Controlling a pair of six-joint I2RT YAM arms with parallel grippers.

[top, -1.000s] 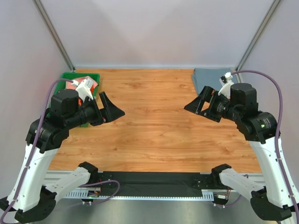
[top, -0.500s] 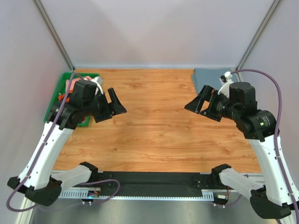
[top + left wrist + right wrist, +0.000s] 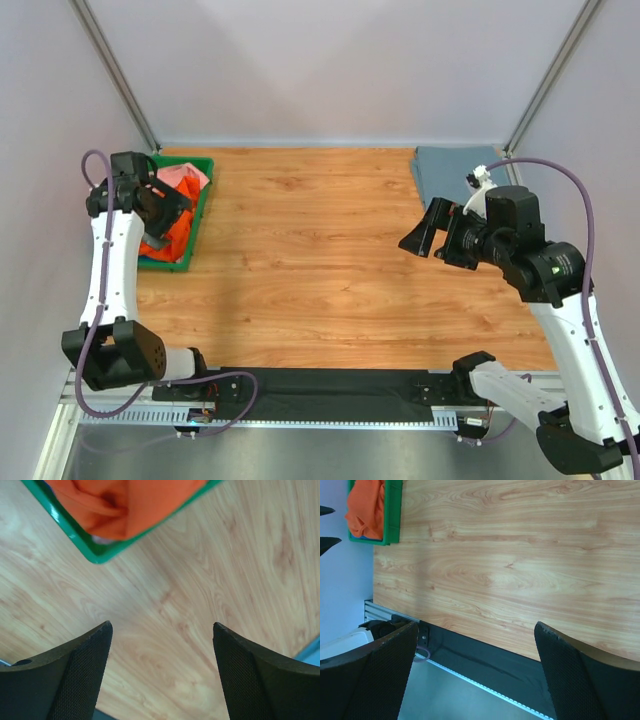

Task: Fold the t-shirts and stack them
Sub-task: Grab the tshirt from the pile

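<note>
Fetching is the step in hand, as we judge it: a shirt has to come out of the tray before any folding. Our left pincer (image 3: 161, 626) hangs near a corner of the green tray (image 3: 97, 555), jaws wide apart and holding nothing. The orange shirt (image 3: 135, 500) lies bunched in the tray, with the pink shirt (image 3: 186, 176) beside it at the far end. The grey-blue shirt (image 3: 452, 165) lies flat at the far right corner of the tabletop (image 3: 320, 250), well apart from the tray, so we take that one as folded. Our right pincer (image 3: 422, 232) hovers over bare wood on the right, jaws apart too, gripping nothing. Next, we think, the left pincer must drop onto the orange cloth, pinch a fold rather than the tray rim, and carry it to the open middle for spreading.
</note>
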